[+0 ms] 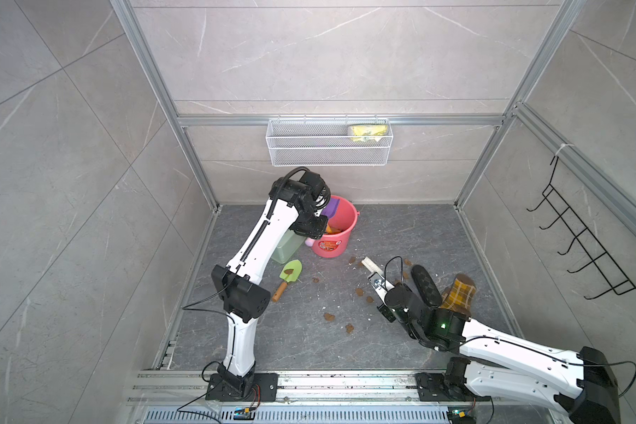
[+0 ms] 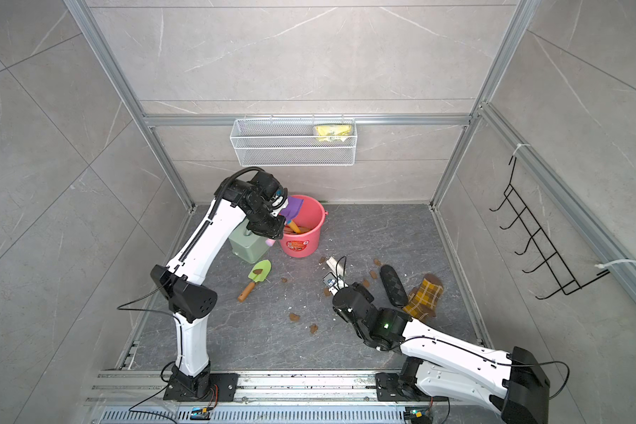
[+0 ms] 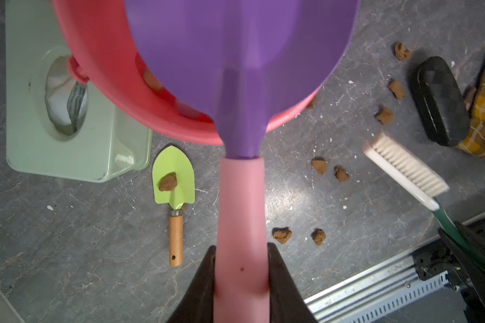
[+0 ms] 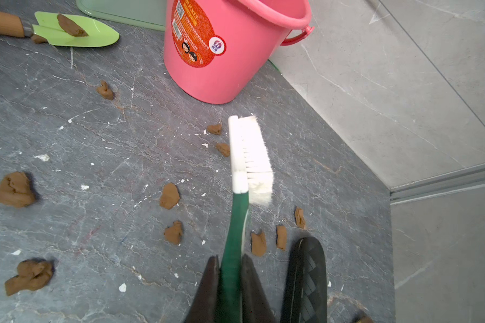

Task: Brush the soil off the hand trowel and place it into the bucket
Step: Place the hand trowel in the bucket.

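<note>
While above the bucket (image 3: 101, 84), purple trowel (image 3: 241, 56) within left pincer (image 3: 242, 247).

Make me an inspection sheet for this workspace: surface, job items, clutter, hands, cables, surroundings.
Surface: dark stone-look floor, strewn with brown soil lumps and white flecks.
Job's things: purple trowel, blade at the mouth of the pink bucket; green trowel lying on the floor, one lump on its blade.
Clutter: green tissue box beside the bucket; black oval object; plaid cloth item.
Hands: left hand shut on the purple trowel's pink handle; right hand shut on the brush.
Cables: black cable arching over the right wrist.
Surroundings: white wire basket on the back wall, holding a yellow packet; black hook rack on the side wall.
</note>
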Robot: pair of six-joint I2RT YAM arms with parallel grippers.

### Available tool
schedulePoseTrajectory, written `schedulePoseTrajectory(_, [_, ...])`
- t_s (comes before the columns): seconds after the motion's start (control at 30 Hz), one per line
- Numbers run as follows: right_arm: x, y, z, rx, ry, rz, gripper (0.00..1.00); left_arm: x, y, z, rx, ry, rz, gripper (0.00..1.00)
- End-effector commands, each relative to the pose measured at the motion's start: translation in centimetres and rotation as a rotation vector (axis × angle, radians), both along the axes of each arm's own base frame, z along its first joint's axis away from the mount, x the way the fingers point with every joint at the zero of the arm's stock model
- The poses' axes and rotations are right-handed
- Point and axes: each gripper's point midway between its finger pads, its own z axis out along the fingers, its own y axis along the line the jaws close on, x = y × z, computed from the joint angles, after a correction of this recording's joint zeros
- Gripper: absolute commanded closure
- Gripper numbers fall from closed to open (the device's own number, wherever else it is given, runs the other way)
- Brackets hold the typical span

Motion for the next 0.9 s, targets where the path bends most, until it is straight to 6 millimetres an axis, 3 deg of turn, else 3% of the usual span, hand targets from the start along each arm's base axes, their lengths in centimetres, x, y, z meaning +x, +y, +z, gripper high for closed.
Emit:
schedulePoseTrajectory(0.0, [0.0, 0.2, 1.7, 0.064, -0.007, -0.007, 1.00, 1.3, 1.1, 0.2, 0.019, -0.011, 0.041, 1.00])
schedulePoseTrajectory(0.27, [-0.3, 0.2, 1.1, 0.071, 0.020, -0.006, 1.00, 4.6, 2.6, -0.8, 0.001, -0.037, 0.085, 1.00])
schedulePoseTrajectory(0.5, [-0.5, 0.1, 0.7, 0.077, 0.035, -0.012, 1.00, 6.6, 2.1, -2.3, -0.003, -0.056, 0.062, 1.00])
schedulePoseTrajectory(0.87, [-0.4, 0.2, 0.2, 0.069, 0.046, -0.019, 1.00, 6.9, 1.3, -4.5, -0.005, -0.013, 0.025, 0.91])
